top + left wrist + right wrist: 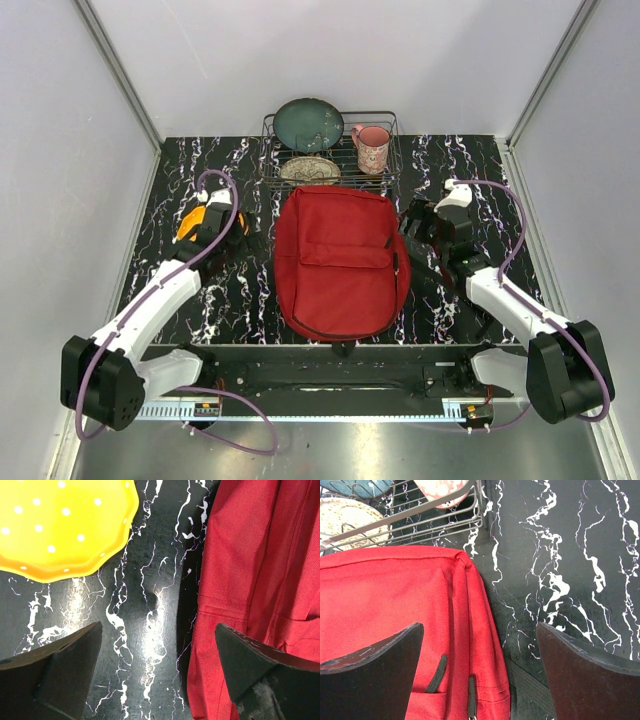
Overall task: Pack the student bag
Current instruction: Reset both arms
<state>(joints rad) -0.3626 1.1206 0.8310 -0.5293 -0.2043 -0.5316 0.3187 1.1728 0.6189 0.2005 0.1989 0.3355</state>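
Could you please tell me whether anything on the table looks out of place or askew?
Nothing looks spilled or damaged, and the student bag lies flat. The only oddity is the yellow dotted plate, lying alone left of the bag rather than in the dish rack with the other plates.

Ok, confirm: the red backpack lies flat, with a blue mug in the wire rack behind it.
Not blue: the top view shows the mug is pink. Otherwise right: red backpack flat, mug in the wire rack behind it.
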